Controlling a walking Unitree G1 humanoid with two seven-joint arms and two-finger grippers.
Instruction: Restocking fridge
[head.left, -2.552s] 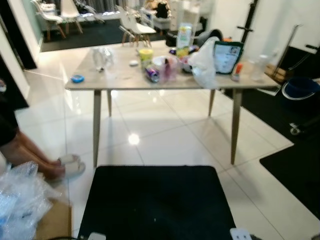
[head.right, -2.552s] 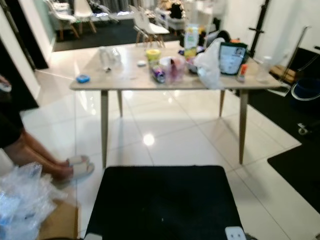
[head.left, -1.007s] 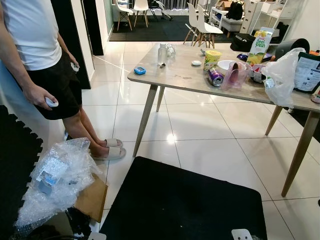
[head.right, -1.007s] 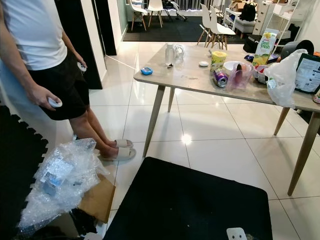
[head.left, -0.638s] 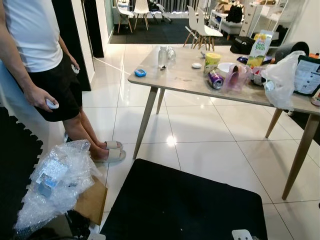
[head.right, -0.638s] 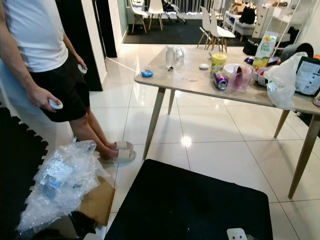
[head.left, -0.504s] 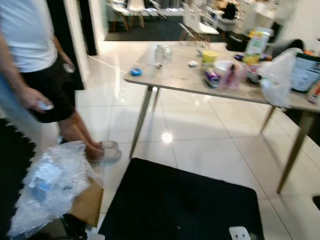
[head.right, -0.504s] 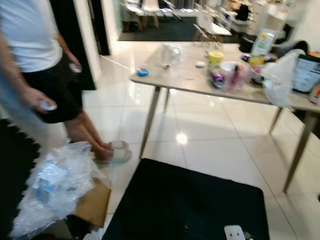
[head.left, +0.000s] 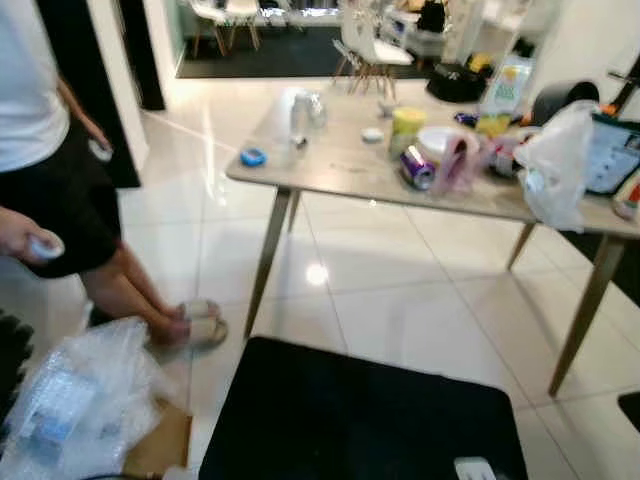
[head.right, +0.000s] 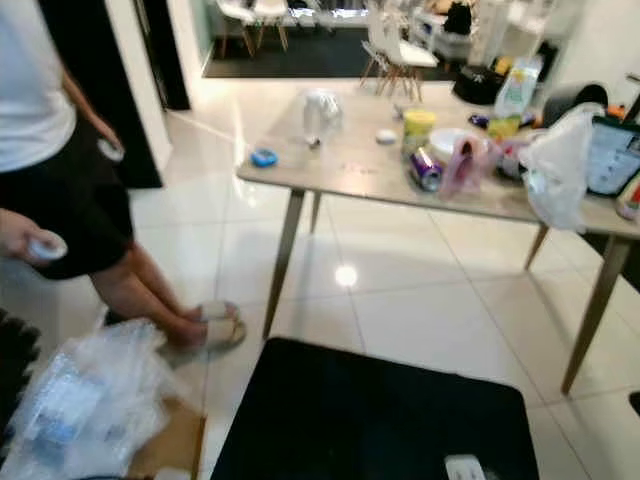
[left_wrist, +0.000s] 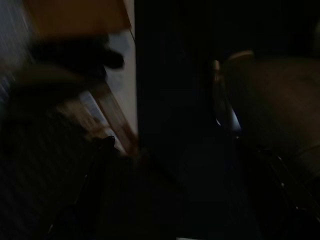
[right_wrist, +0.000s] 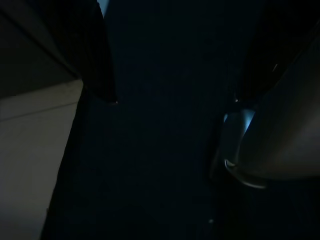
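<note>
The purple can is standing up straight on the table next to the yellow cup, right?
Not quite. The purple can is lying on its side, not standing up. It does rest on the table, just in front of the yellow cup. The left eye view shows it, though the picture is a bit blurred.

I note a beige table (head.left: 340, 165) on glossy white floor tiles (head.left: 400, 310), a black mat (head.left: 350, 420), a purple can (head.left: 415, 168), a yellow cup (head.left: 407, 120), a white bag (head.left: 555, 165) and a small blue disc (head.left: 253, 157).
</note>
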